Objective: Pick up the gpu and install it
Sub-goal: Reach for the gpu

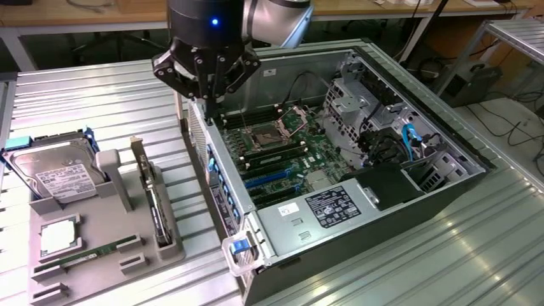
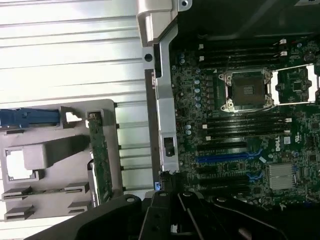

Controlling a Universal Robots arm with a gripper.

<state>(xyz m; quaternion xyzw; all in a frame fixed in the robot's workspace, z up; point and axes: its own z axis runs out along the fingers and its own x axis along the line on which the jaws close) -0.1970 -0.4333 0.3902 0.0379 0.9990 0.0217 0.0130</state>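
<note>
The open grey metal computer case (image 1: 281, 220) lies closest. Beside the case sits a grey plastic tray (image 1: 119, 220). Over the case's tray-side wall hangs the black hand (image 1: 207, 95), closed and empty. The thin green gpu card (image 1: 158, 204) stands edgewise in the tray slot nearest the case. It is likely light, stiff and fragile, best pinched across its upper edge.

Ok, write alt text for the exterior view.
The robot arm's shut claw hangs over the wall of an open computer case on the exterior view's left, with the motherboard exposed inside. The gpu stands on edge in a grey holder further left, beside a hard drive.
</note>
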